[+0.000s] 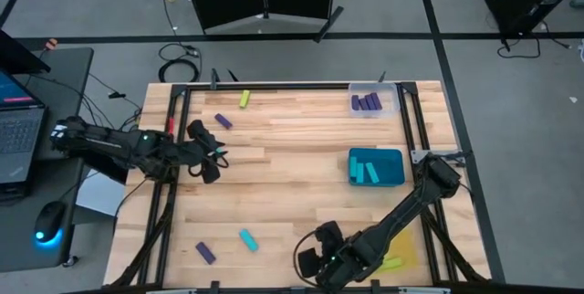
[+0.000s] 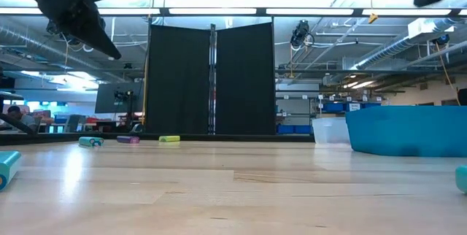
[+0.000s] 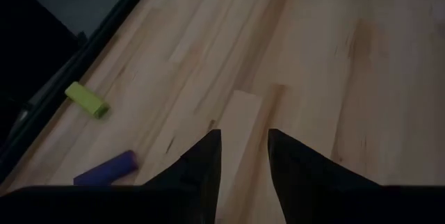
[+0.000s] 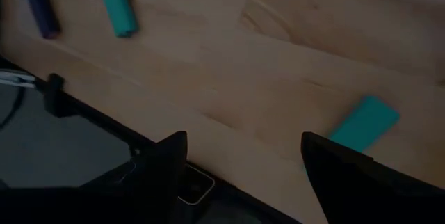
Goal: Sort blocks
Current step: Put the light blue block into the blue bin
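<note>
the blocks are lying split: purple ones (image 1: 367, 102) in the clear tray (image 1: 391, 89), cyan ones (image 1: 368, 172) in the teal tray (image 1: 396, 155), strays scattered. the right gripper (image 1: 315, 262) is hanging wide and empty near a loose cyan block (image 1: 247, 238), seemingly lining up; the left gripper (image 1: 208, 155) is waiting narrow and empty.

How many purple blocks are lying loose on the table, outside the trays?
2: a purple block near the left hand; a second purple block beside the cyan block. The arms may hide others.

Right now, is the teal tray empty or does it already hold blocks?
Not empty: the teal tray holds three cyan blocks, seen from above lying inside its walls.
</note>
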{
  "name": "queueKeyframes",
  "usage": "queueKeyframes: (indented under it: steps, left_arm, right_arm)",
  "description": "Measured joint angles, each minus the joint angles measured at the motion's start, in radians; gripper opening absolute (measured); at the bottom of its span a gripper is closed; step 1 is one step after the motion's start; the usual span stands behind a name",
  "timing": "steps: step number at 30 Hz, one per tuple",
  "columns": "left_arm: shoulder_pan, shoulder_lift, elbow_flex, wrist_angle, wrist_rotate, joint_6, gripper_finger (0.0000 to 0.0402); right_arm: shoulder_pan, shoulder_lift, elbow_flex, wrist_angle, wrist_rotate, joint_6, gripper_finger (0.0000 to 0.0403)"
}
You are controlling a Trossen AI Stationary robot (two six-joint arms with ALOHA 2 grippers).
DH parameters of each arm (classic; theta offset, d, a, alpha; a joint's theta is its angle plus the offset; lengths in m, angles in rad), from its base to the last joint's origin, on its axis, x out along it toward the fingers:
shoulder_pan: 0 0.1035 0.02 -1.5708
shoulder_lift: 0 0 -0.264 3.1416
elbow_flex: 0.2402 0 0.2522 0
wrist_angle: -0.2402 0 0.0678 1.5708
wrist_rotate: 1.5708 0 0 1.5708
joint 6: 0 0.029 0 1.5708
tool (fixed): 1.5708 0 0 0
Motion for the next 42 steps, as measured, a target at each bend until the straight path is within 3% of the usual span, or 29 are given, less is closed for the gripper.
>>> queueKeyframes:
  steps: [11,21,29,42]
  left_arm:
    - [0.000,0.000,0.000,0.025,-0.001,0.016,0.0126]
    - [0.000,0.002,0.000,0.027,0.000,0.029,0.0126]
    - [0.000,0.001,0.000,0.062,-0.013,0.050,0.0126]
    - [0.000,-0.077,0.062,0.113,0.158,0.058,0.0126]
  right_arm:
    - [-0.015,0.047,0.014,0.047,-0.021,0.013,0.0291]
    - [-0.082,0.078,0.017,0.277,0.031,-0.258,0.0274]
    - [-0.207,0.137,0.015,0.610,0.065,-0.740,0.0248]
    - [-0.298,0.296,0.071,1.145,0.032,-1.455,0.0242]
